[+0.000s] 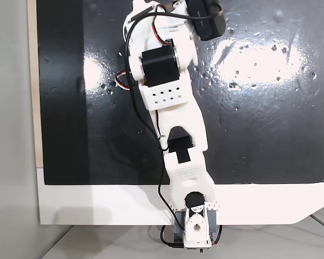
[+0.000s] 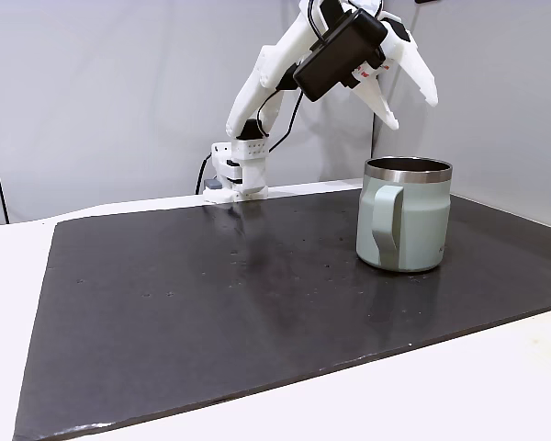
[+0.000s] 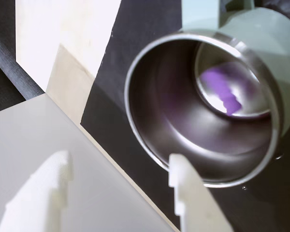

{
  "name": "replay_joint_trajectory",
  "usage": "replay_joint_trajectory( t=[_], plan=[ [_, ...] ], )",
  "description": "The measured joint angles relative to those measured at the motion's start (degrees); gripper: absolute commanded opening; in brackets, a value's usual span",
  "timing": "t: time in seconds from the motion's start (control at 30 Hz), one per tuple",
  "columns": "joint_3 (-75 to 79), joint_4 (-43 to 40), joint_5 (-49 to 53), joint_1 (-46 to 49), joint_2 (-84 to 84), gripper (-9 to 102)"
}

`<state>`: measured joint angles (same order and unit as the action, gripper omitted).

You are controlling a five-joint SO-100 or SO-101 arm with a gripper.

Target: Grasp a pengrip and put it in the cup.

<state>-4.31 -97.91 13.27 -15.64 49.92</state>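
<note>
As I look through the wrist view, pengrip (image 3: 222,92) lying purple (blurred) in the cup (image 3: 150,87) bottom, gripper (image 2: 411,108) spread empty above its rim.

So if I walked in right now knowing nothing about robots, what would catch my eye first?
Probably the pale grey-green mug with its shiny steel rim, standing on the right of the dark mat in a fixed view. Above it hangs the white two-finger gripper, fingers spread and empty. In the wrist view, a small purple tube lies at the bottom of the mug's steel inside.
</note>
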Motion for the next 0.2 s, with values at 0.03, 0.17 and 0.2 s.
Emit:
replay_joint_trajectory(
  t=[0.03, 0.17, 0.2],
  plan=[
    [0.0, 0.0, 0.0, 0.0, 0.0, 25],
    [0.0, -0.44, 0.35, 0.18, 0.0, 25],
    [0.0, -0.62, 0.53, 0.18, 0.0, 25]
  ],
)
